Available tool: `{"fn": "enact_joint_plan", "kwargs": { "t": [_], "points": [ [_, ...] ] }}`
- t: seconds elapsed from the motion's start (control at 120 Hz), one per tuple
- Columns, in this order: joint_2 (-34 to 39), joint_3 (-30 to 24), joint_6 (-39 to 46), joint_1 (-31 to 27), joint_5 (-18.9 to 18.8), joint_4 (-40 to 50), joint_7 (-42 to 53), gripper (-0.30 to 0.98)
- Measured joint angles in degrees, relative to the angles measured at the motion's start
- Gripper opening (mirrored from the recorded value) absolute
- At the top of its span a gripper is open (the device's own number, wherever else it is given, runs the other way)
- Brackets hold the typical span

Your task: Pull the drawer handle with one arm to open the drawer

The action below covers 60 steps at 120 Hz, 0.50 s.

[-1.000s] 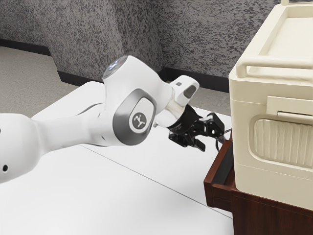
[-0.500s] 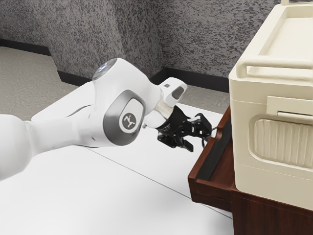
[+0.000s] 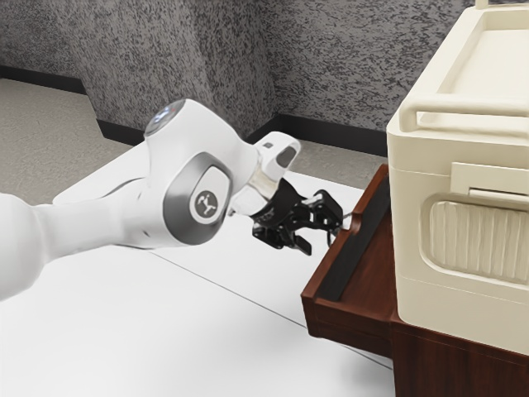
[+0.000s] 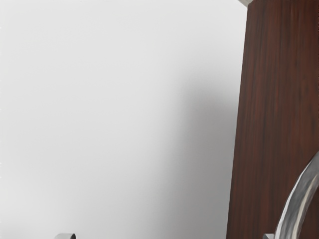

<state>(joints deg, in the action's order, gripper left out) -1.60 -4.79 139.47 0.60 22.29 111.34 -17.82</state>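
Black fingers stand well apart on the end effector (image 3: 321, 232), nothing clamped between them; one tip sits beside the curved metal handle (image 4: 297, 209), probably hooking it. The handle lies on the cabinet (image 3: 450, 364) side. Beyond, the drawer (image 3: 361, 277) juts partly open, toward the exterior view's left. Further pull should run straight away from the cabinet.

Curved metal handle (image 4: 297, 205) before reddish-brown wooden drawer front (image 4: 274, 99); white tabletop (image 4: 89, 109) beside, softly shadowed.
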Motion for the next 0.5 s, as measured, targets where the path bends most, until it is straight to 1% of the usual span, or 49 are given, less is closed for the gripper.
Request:
{"fn": "enact_joint_plan", "kwargs": {
  "t": [0.208,0.5],
  "points": [
    [0.8,0.4,0.0,-0.2,0.8,0.5,0.2,0.41],
    [1.3,-0.3,-0.1,-2.1,0.1,1.4,0.2,0.41]
  ]
}}
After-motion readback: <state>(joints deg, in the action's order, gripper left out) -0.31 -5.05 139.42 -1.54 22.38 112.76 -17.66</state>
